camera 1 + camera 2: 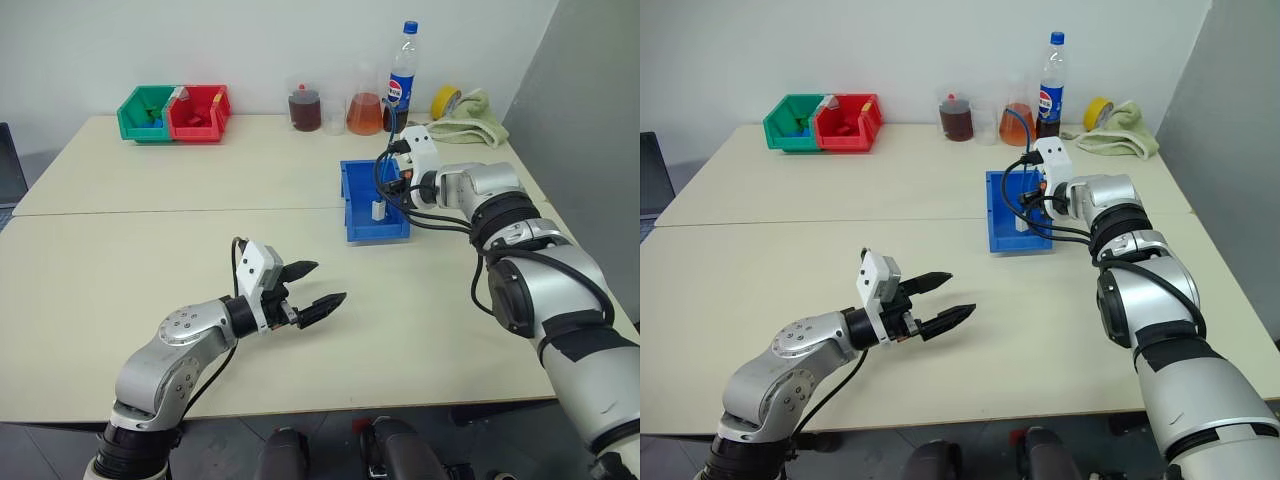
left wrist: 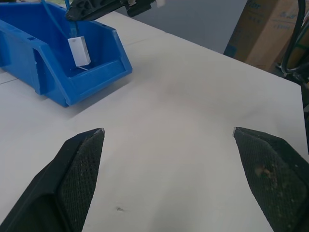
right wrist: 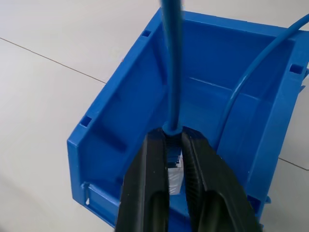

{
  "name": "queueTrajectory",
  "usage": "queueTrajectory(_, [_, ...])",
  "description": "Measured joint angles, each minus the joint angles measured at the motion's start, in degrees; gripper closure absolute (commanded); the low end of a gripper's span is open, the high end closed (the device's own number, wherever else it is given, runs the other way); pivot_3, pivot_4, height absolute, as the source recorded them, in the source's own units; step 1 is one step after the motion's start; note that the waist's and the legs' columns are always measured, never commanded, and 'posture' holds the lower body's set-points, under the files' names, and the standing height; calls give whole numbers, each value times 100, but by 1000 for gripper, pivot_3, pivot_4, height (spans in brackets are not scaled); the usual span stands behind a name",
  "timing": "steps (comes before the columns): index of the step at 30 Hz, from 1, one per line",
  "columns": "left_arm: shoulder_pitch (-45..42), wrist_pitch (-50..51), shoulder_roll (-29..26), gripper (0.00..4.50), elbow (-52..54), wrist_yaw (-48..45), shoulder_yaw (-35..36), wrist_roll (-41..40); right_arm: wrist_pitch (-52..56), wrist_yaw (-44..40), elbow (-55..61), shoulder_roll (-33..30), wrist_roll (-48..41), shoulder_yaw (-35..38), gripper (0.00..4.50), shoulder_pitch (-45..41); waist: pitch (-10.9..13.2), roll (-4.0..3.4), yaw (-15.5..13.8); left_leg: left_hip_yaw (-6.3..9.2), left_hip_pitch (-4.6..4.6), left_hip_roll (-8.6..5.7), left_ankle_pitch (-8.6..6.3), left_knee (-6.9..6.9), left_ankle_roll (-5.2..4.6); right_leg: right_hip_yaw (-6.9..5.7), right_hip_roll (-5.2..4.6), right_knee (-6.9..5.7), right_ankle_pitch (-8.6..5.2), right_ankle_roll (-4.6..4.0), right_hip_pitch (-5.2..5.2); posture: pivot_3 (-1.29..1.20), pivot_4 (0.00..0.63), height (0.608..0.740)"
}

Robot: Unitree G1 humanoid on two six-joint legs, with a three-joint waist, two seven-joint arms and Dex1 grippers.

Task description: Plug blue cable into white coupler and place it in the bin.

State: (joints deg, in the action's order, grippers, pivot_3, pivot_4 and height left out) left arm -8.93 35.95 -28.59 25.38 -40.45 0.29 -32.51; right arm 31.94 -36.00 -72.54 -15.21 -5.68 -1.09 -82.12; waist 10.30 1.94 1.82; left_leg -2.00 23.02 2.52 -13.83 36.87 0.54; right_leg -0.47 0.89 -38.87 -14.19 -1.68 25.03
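1. Blue cable: thin, light blue; runs down into the bin, plugged into the coupler.
2. White coupler: small white block, hanging upright inside the bin.
3. Bin: bright blue, open-topped, toward the tabletop's far right edge.

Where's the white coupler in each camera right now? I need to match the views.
Left eye: white coupler inside the bin, right of centre.
Right eye: in the bin, right of centre.
Left wrist: hanging inside the bin.
Right wrist: between the fingers, mostly hidden.
Shared landmark: the bin.
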Motion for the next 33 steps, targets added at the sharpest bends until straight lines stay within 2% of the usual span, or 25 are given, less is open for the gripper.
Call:
queueTrajectory(4, [10,-33,-37,0,1,82,0,59,-29,-15,-110,42,14,60,2305,-48,0,0,0,0,-1,0,0,2,0,0,0,-4,0,0,0,0,150,740])
queueTrajectory(12, [15,-43,-84,0,0,58,0,92,-98,28,-145,43,46,205,256,-79,0,0,-2,-1,-1,0,0,2,0,0,0,-3,0,0,0,0,150,740])
queueTrajectory(14, [-23,-43,-95,0,-6,27,0,92,-130,90,-145,39,49,224,11,-79,0,0,-2,0,-1,0,0,2,0,-1,0,-4,0,0,0,0,150,740])
queueTrajectory(27, [-297,-39,-53,0,-92,-27,-8,91,-499,741,-146,24,-15,808,11,-306,0,0,-2,-2,0,-1,0,2,1,2,0,-4,0,0,0,0,150,740])
queueTrajectory(33, [-298,-39,-47,0,-124,-27,-27,98,-624,756,-145,5,-13,895,11,-306,0,0,-2,-2,0,0,0,2,1,2,0,-4,0,0,0,0,150,740])
